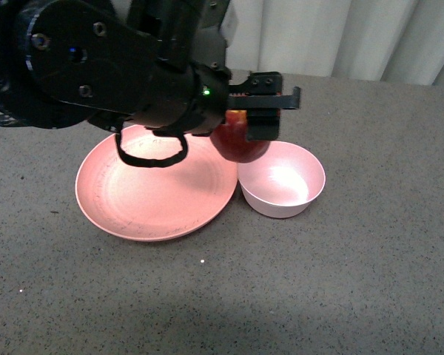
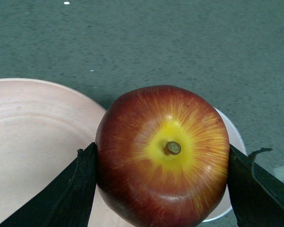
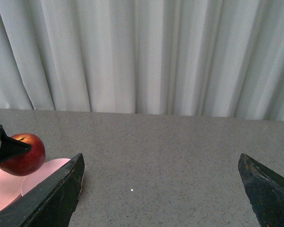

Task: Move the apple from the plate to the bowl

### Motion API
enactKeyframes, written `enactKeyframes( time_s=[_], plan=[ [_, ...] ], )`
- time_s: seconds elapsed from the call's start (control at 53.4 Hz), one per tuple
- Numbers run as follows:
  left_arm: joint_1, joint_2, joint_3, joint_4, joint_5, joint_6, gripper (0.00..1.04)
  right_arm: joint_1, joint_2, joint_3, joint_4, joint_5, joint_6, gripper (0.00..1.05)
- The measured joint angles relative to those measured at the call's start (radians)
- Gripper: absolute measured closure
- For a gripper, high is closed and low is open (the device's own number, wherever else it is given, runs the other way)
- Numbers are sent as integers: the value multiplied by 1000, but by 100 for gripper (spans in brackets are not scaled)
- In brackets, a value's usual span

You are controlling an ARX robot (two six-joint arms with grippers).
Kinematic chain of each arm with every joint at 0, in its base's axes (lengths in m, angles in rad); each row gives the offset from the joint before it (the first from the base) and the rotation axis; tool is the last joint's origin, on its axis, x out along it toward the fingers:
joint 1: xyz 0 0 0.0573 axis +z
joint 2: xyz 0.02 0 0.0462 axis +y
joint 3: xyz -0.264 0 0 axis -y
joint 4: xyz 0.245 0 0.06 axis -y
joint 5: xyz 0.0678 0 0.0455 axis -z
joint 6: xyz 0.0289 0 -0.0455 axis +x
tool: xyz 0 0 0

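Between the wide salmon-pink round plate (image 1: pixel 133 214) and small pale pink-white bowl (image 1: pixel 281 207), our left gripper (image 1: pixel 253 124) clamps the dark red apple (image 1: pixel 237 146) aloft; our right gripper (image 3: pixel 161 161) gapes wide, empty.

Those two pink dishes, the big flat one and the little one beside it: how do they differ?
The wide salmon-pink round plate is much broader than the small pale pink-white round bowl. The plate is shallow, nearly flat; the bowl is deep with steep walls. The plate's colour is stronger, the bowl's almost white. Both are round, empty and sit side by side on the grey table.
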Motion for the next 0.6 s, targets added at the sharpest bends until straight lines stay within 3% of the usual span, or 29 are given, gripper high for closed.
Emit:
enactKeyframes(
  time_s=[0.599],
  plan=[
    [-123, 144, 70, 61, -59, 65, 36, 0, 0, 0, 0, 0, 0, 9]
  ],
)
